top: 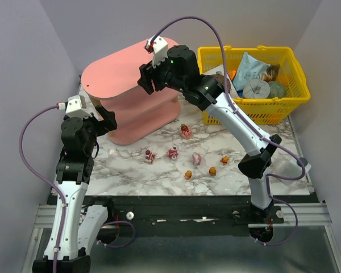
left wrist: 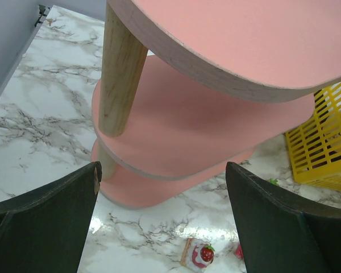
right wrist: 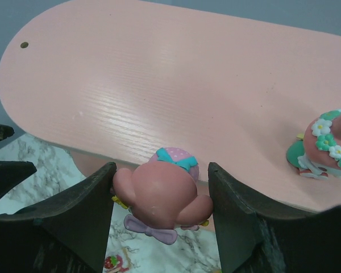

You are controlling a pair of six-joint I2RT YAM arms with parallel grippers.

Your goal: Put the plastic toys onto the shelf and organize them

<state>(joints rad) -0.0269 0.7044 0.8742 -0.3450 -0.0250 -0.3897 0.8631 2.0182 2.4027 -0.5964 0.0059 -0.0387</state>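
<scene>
The pink shelf [top: 116,77] stands at the back left of the marble table. My right gripper [top: 148,79] hovers over its top board [right wrist: 159,85], shut on a plastic toy [right wrist: 162,193], a pink-brown figure with a teal bow and a lilac bow, held at the board's near edge. Another toy [right wrist: 324,142] with green and white flowers rests on the top board at the right. Several small toys lie on the table, among them a pink one [top: 186,132] and an orange one [top: 212,171]. My left gripper [top: 105,122] is open beside the shelf's left end [left wrist: 187,131], with a strawberry-cake toy [left wrist: 202,254] below it.
A yellow mesh basket [top: 284,105] with packets stands at the back right, close to the shelf's right end, and its wall [left wrist: 324,148] shows in the left wrist view. A pale wooden post [left wrist: 120,79] carries the boards. Grey walls close in at the left and right.
</scene>
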